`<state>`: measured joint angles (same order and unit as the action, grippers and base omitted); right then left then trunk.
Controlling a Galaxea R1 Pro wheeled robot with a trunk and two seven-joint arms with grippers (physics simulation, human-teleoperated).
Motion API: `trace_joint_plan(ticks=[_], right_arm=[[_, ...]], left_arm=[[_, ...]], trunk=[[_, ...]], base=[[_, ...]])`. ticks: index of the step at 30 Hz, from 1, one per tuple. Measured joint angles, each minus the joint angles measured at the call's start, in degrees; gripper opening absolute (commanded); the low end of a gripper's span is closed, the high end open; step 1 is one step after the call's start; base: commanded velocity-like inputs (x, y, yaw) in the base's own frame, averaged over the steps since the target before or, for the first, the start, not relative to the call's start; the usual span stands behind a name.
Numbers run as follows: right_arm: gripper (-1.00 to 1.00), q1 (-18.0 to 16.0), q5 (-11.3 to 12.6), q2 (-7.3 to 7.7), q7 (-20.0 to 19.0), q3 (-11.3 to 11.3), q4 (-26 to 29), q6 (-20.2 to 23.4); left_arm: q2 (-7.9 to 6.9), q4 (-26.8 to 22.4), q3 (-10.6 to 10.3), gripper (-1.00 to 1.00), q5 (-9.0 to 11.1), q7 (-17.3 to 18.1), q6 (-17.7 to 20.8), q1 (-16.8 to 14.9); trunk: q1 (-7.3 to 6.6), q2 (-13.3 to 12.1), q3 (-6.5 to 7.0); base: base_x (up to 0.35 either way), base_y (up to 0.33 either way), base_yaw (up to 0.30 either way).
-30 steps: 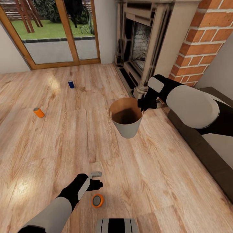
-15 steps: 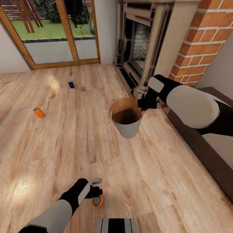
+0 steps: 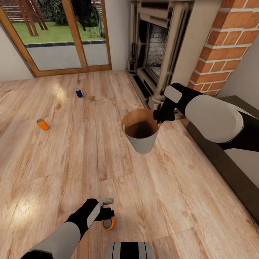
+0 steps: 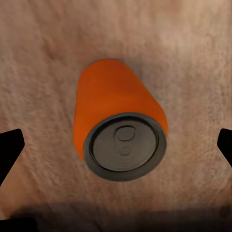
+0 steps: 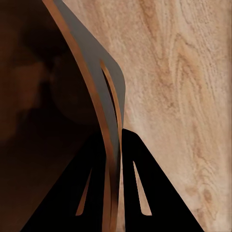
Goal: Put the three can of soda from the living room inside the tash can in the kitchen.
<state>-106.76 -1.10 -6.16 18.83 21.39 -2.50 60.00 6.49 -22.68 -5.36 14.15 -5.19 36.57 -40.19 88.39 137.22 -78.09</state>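
Observation:
An orange can of soda stands upright on the wood floor close to my base. My left gripper hangs right above it, open. In the left wrist view the can sits between the two fingertips, clear of both. Farther off on the floor are a second orange can at the left and a dark blue can near the glass doors. The copper-brown tash can is held up in the air, my right gripper shut on its rim. The right wrist view shows the fingers pinching the bin wall.
The ornate fireplace and red brick chimney stand behind the right arm. A dark brown piece of furniture runs along the right side. Glass doors close off the back left. Wood floor lies between the cans.
My left gripper has come down and nearer over the orange can, now partly covering it in the head view. The right arm and tash can have stayed put.

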Motion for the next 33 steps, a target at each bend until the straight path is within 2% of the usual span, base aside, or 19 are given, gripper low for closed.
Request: trace_joint_plan(ticks=[3,9,13,18,27,31,33], right_arm=[[-1.00,0.00,0.06,0.00,-0.03,0.07,0.00,0.00],[-1.00,0.01,0.17,-0.01,-0.03,0.21,-0.01,0.00],[-1.00,0.03,-0.14,0.00,0.00,-0.07,0.00,0.00],[-1.00,0.02,0.25,-0.01,-0.04,0.34,-0.01,0.00],[-1.00,0.00,0.01,-0.14,-0.03,0.11,0.00,0.00],[-1.00,0.01,0.21,-0.28,-0.04,0.30,-0.01,0.00],[-1.00,0.00,0.08,-0.27,-0.03,0.24,0.01,0.00]], left_arm=[[0.01,0.00,0.00,1.00,0.00,0.05,-0.02,-0.04],[0.07,-0.02,0.00,1.00,0.00,0.09,-0.08,-0.06],[0.09,-0.08,0.00,1.00,0.00,0.09,-0.10,-0.06],[0.21,-0.11,0.00,1.00,0.00,0.09,-0.16,-0.06],[0.44,-0.06,0.02,1.00,0.00,0.23,-0.26,-0.06],[0.51,0.00,0.00,1.00,-0.05,0.26,-0.26,0.00],[0.52,0.02,0.00,1.00,-0.06,0.26,-0.27,0.01]], trunk=[[0.00,0.00,0.00],[1.32,2.39,-1.07],[1.32,2.41,-1.08],[2.42,4.39,-1.97],[2.42,4.41,-1.97],[3.29,5.99,-2.69],[3.29,6.01,-2.69]], base=[[0.000,0.000,0.000],[0.000,0.000,0.000],[0.000,0.000,0.000],[0.000,0.000,0.000],[0.000,0.000,0.000],[0.000,0.000,0.000],[0.000,0.000,0.000]])
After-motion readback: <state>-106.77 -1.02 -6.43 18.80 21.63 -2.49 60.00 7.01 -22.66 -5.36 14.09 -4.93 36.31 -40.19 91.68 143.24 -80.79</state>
